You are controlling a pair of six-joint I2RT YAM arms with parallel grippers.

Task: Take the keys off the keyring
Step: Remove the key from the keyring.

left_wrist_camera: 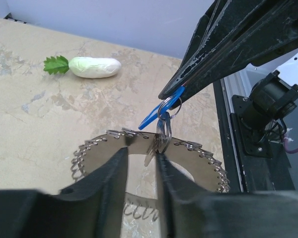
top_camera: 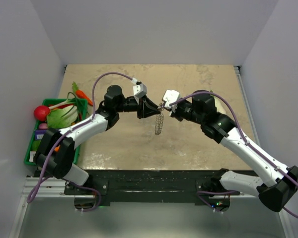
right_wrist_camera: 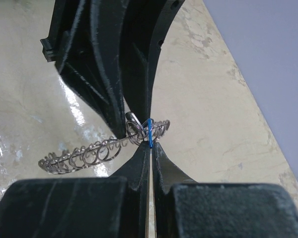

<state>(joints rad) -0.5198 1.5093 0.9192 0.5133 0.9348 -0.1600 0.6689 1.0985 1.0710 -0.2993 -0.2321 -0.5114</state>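
I see the small silver key with a bright blue head (left_wrist_camera: 158, 113) held up above the surface, its head pinched edge-on in the right claw (right_wrist_camera: 150, 148) and its blade pointing down. The wide grey coiled metal loop (left_wrist_camera: 201, 151) is still threaded to it and hangs slack beneath.

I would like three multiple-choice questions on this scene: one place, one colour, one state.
1. The keyring is: A in a bowl; B hanging in the air; C under a cloth.
2. The head of the key is: A red; B blue; C yellow.
3. The right fingers are: A wide open; B shut on nothing; C shut on the key.
Answers: B, it dangles mid-air in the top view; B, blue shows in both wrist views; C, they pinch its blue head.
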